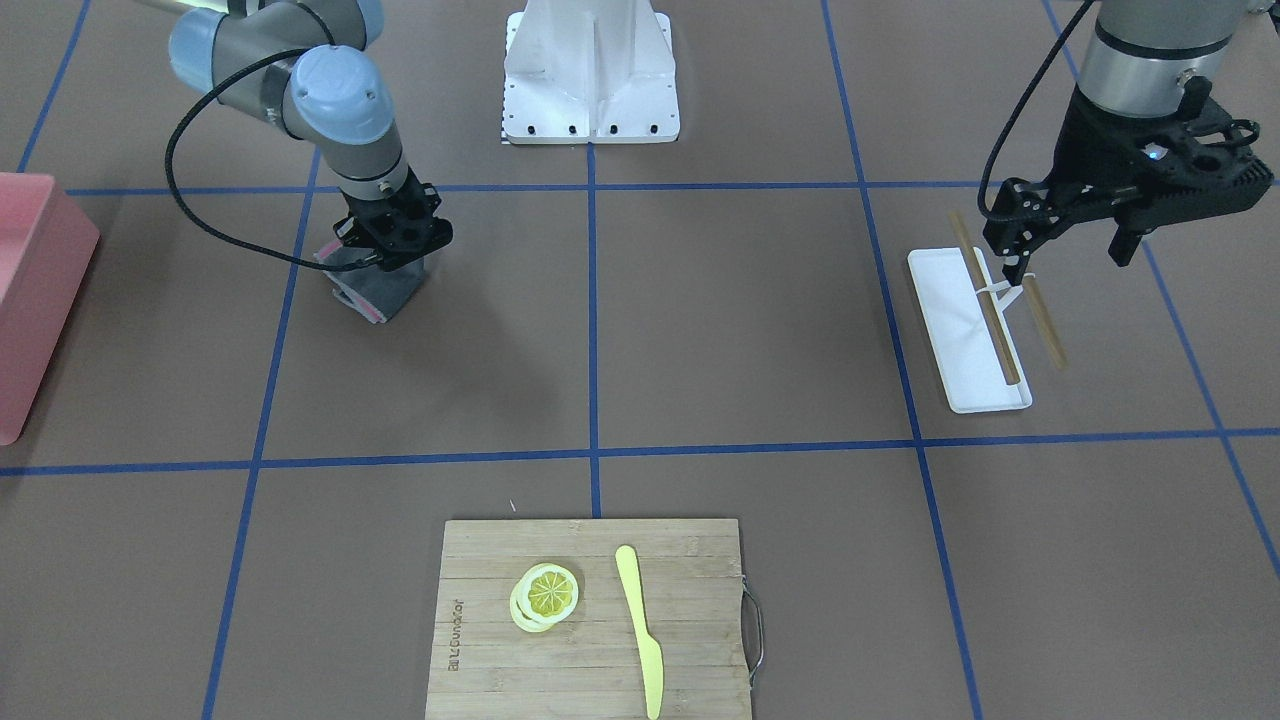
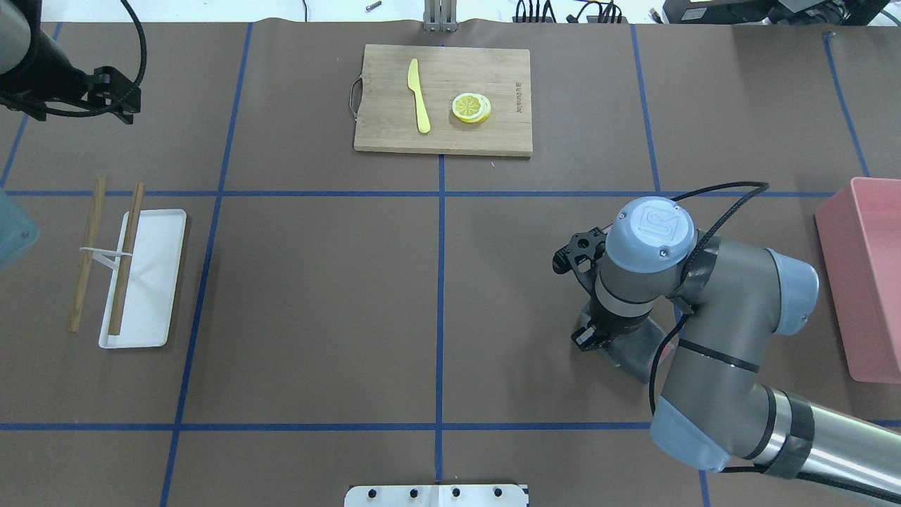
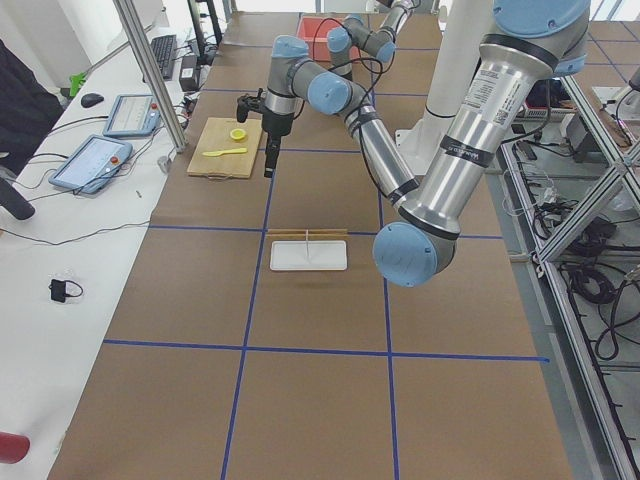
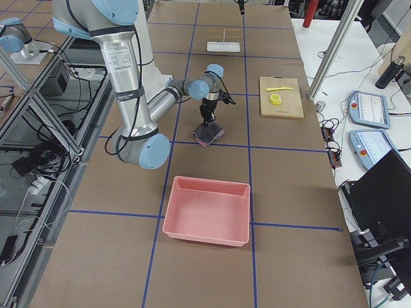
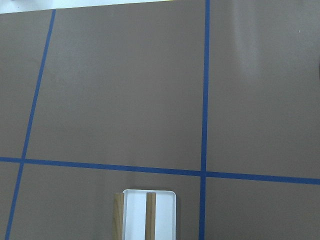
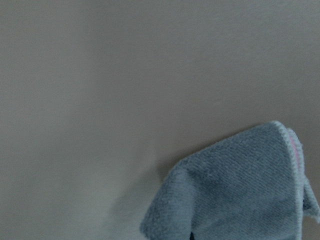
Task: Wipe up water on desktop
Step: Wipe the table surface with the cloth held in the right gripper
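Observation:
The desktop (image 1: 740, 320) is a matte brown surface with a grid of blue tape lines; it also shows in the overhead view (image 2: 317, 296). I see no water on it. My right gripper (image 1: 385, 262) points down and is shut on a grey cloth (image 1: 385, 290) with a pink edge. The cloth's lower end rests on the desktop. The cloth also shows in the overhead view (image 2: 637, 348), the exterior right view (image 4: 209, 135) and the right wrist view (image 6: 235, 190). My left gripper (image 1: 1068, 250) is open and empty, raised above the white tray (image 1: 965, 360).
A pink bin (image 1: 35, 290) stands at the table's end on my right. A bamboo cutting board (image 1: 480, 620) with a lemon slice (image 1: 548, 593) and a yellow knife (image 1: 640, 630) lies at the far edge. Two wooden bars are held up over the tray.

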`<state>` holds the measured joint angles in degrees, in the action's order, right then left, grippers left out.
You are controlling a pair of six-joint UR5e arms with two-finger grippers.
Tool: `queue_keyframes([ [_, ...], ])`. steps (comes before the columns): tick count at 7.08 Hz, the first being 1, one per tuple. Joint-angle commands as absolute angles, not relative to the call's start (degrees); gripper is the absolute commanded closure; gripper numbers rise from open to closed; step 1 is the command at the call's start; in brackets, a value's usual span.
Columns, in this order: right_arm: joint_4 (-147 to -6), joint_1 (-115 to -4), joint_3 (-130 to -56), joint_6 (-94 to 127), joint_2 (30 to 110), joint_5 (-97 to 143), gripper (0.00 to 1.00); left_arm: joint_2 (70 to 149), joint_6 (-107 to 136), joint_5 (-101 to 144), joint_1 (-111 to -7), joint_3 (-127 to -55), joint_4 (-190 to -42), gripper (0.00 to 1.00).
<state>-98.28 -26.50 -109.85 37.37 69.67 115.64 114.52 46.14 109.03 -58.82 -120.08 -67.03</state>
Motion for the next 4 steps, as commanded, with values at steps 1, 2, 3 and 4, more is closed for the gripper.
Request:
queue_keyframes([
  [1, -98.26, -24.70, -111.10, 41.48, 68.47, 116.55, 1.00, 114.70, 46.14, 108.98, -58.71, -119.53, -67.06, 0.02],
  [2, -98.17, -27.66, -108.66, 40.79, 68.38, 116.63, 1.00, 114.96, 46.23, 108.98, -58.54, -119.18, -67.06, 0.02],
  [3, -97.39, -30.30, -106.11, 40.17, 68.03, 116.63, 1.00, 115.31, 46.58, 108.98, -58.45, -118.57, -67.06, 0.02],
  [4, -95.56, -32.85, -102.95, 39.99, 67.51, 116.80, 1.00, 115.31, 46.76, 108.98, -58.45, -118.48, -67.15, 0.02],
])
